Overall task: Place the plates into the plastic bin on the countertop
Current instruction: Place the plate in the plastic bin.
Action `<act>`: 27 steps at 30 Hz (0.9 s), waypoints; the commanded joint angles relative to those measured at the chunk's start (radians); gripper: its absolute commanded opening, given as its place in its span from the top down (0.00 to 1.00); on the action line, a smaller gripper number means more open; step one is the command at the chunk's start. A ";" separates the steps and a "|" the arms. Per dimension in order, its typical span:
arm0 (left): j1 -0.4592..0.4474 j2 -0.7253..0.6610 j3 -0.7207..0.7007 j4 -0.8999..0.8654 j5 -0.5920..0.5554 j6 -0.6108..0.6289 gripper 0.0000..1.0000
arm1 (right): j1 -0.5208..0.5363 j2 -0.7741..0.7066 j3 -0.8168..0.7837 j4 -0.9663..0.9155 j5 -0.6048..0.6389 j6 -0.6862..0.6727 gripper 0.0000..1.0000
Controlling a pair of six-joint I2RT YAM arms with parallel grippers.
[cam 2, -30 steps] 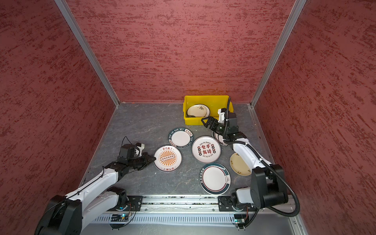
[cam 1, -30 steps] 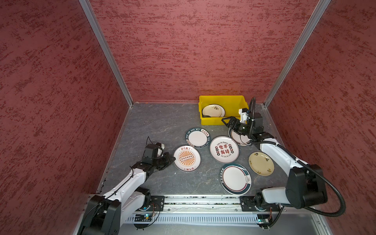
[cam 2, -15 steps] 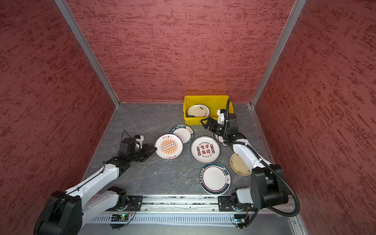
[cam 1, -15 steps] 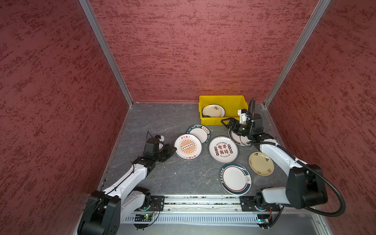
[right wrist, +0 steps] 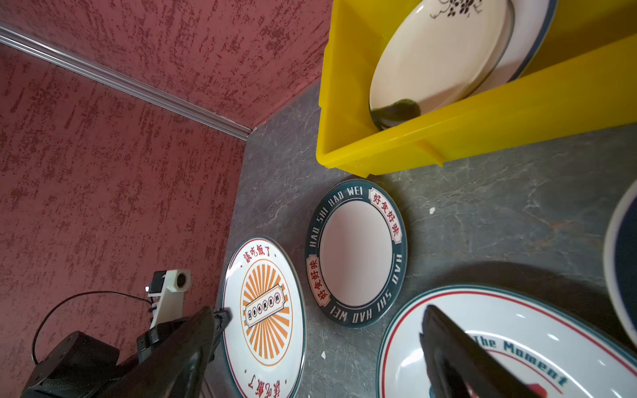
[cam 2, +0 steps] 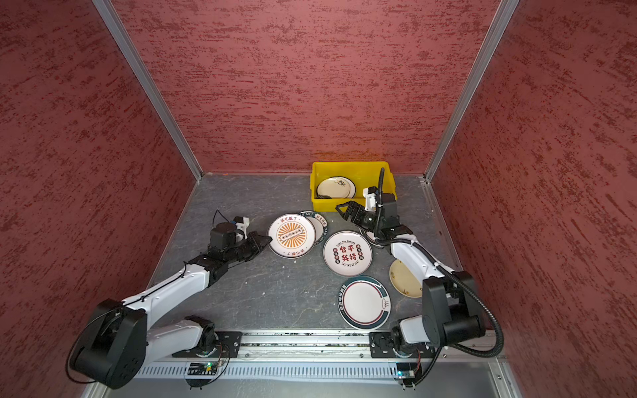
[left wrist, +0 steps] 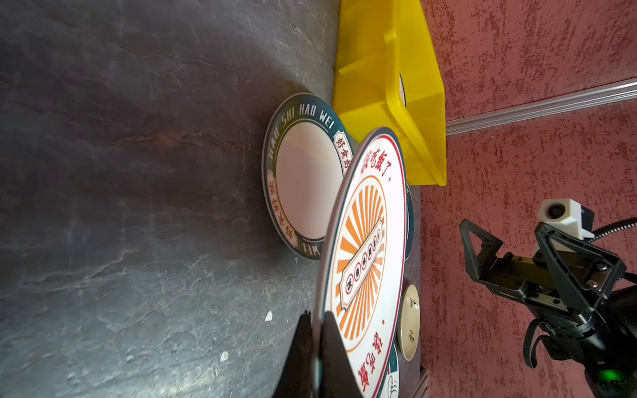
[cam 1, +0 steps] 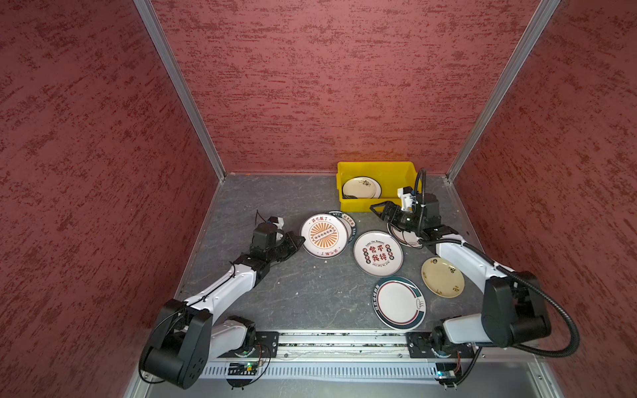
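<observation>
My left gripper (cam 1: 299,241) is shut on the near rim of the orange sunburst plate (cam 1: 324,235), which it holds tilted above the countertop (cam 1: 275,193). That plate partly covers the teal-rimmed "HAO WEI" plate (cam 1: 347,220) in both top views. The yellow plastic bin (cam 1: 375,168) stands at the back right with a cream plate (cam 1: 360,187) leaning inside on another. My right gripper (cam 1: 381,215) hovers open and empty in front of the bin. In the left wrist view the fingertips (left wrist: 327,320) pinch the sunburst plate's (left wrist: 365,248) edge.
A red-character plate (cam 1: 378,253), a teal-rimmed plate (cam 1: 400,303) and a cream-yellow plate (cam 1: 443,277) lie flat on the right half. Another plate (cam 1: 401,237) lies partly under my right arm. Red walls close in three sides.
My left gripper has lifted the sunburst plate and carried it back and to the right, over the "HAO WEI" plate. The right gripper has barely shifted.
</observation>
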 commanded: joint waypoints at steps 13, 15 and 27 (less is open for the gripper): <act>-0.146 0.215 0.230 0.209 0.009 -0.032 1.00 | 0.057 0.069 -0.017 0.120 -0.053 0.042 0.40; -0.162 0.241 0.250 0.224 0.015 -0.036 1.00 | 0.057 0.072 -0.014 0.112 -0.048 0.034 0.46; -0.179 0.283 0.290 0.229 0.024 -0.036 1.00 | 0.057 0.092 0.004 0.090 -0.034 0.019 0.98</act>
